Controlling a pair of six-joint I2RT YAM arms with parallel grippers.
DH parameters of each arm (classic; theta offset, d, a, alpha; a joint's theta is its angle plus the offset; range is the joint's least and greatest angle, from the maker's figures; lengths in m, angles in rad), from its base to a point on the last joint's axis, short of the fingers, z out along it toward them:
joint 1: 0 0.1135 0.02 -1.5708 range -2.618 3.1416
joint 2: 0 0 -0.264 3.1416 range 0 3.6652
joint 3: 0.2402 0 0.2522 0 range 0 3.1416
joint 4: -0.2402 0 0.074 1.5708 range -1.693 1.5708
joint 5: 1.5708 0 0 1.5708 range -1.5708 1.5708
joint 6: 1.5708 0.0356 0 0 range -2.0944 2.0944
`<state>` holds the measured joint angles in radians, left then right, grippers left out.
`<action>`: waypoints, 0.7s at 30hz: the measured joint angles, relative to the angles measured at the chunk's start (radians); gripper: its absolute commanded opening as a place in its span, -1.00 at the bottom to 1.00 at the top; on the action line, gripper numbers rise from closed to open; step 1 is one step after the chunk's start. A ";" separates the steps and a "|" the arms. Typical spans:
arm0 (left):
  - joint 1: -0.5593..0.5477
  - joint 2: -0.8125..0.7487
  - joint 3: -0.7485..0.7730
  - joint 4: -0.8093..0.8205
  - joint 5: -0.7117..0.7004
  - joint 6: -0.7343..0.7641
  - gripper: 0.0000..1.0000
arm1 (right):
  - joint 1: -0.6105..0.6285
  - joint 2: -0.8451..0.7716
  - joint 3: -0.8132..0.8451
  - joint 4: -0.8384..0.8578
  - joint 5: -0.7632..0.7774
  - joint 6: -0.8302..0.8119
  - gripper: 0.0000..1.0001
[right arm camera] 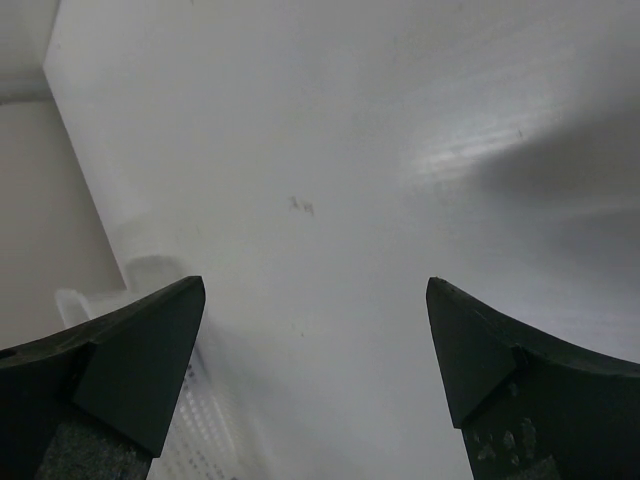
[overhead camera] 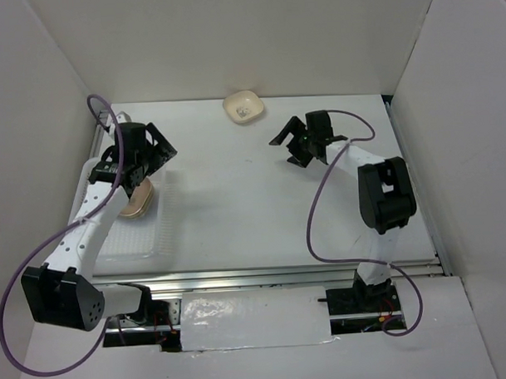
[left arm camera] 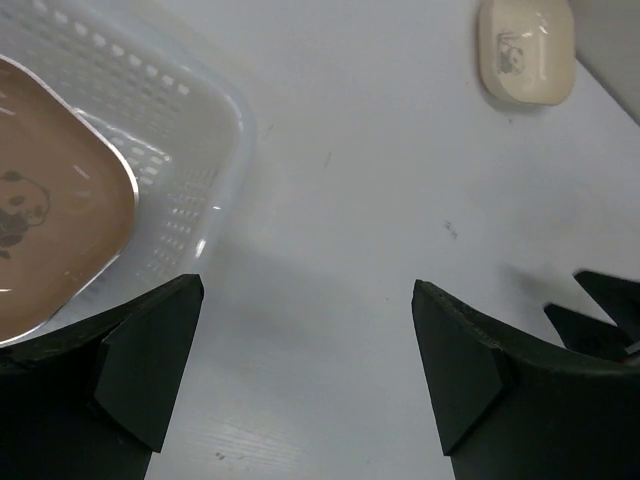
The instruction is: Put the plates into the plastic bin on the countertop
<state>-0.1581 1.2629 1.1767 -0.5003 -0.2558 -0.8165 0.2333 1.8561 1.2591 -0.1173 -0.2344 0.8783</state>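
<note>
Left gripper [left arm camera: 305, 370] hangs over the right edge of the plastic bin [left arm camera: 205, 120], its jaws spread wide and holding nothing. A brown plate [left arm camera: 50, 210] (panda print at its centre) lies inside the bin. Right gripper [right arm camera: 315, 370], jaws equally wide and empty, hovers over bare countertop [overhead camera: 237, 207]. A cream plate [overhead camera: 243, 107] sits by the far wall, well apart from both grippers.

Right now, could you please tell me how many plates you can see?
2. A cream plate lies on the countertop near the far wall; a brown plate sits in the plastic bin. More may be stacked beneath it, hidden.
</note>
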 measured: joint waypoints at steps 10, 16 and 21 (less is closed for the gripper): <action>-0.088 0.426 0.336 0.201 0.182 0.061 0.99 | 0.005 0.094 -0.064 0.122 0.016 0.136 1.00; -0.130 0.861 0.641 0.303 0.186 0.052 0.99 | -0.017 -0.206 -0.375 0.125 0.045 0.113 1.00; -0.172 1.037 0.665 0.473 0.117 0.016 0.99 | -0.071 -0.468 -0.546 0.132 0.017 0.056 1.00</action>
<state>-0.3298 2.2997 1.8420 -0.0269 -0.1387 -0.8005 0.1623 1.3880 0.7136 0.0143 -0.2173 0.9344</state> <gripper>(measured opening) 0.993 0.997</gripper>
